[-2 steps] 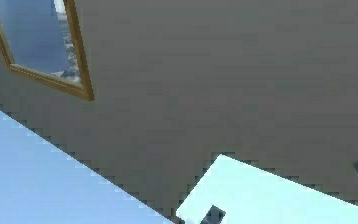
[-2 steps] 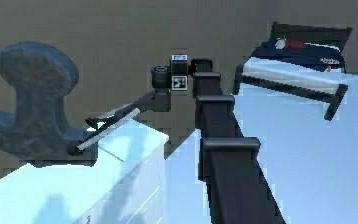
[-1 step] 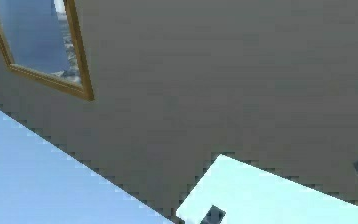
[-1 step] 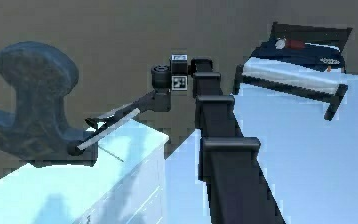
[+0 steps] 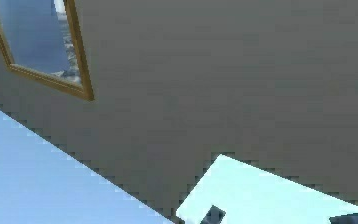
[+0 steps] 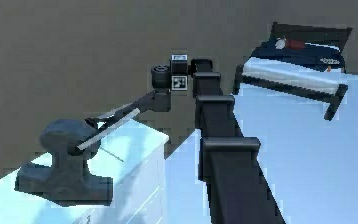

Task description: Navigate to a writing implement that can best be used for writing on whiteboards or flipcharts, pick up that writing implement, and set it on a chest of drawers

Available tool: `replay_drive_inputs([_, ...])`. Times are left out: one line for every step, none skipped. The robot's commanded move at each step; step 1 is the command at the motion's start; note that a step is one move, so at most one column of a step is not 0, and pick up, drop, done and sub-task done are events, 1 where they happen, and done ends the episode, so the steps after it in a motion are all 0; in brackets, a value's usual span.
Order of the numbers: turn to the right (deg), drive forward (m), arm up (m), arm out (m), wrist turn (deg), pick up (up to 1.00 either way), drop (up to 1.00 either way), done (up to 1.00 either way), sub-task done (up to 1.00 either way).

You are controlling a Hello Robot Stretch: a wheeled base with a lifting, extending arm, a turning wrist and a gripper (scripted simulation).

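Note:
A white low cabinet (image 6: 137, 165) stands at the arm side view's lower left; its side looks like drawer fronts. On its top rests a dark grey, bulky sculpture-like object (image 6: 62, 165). My arm (image 6: 227, 140) rises from the bottom edge, and the gripper (image 6: 95, 140) reaches down-left from its dark body (image 6: 163, 76) over the cabinet top, with thin fingers (image 6: 122, 118) ending at the grey object. I cannot tell whether it holds anything. A white furniture top (image 5: 257, 195) fills the forward view's lower right corner.
A grey wall runs close ahead, with a gold-framed picture (image 5: 42, 40) at the forward view's upper left. Pale blue floor (image 5: 37, 170) lies at lower left. A dark-framed bed (image 6: 292, 65) with dark blue bedding stands at the arm side view's upper right.

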Motion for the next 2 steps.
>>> replay_drive_inputs([0.0, 0.00, 0.00, -0.10, 0.0, 0.00, 0.00, 0.00, 0.00])
replay_drive_inputs([0.0, 0.00, 0.00, 0.00, 0.0, 0.00, 0.00, 1.00, 0.00])
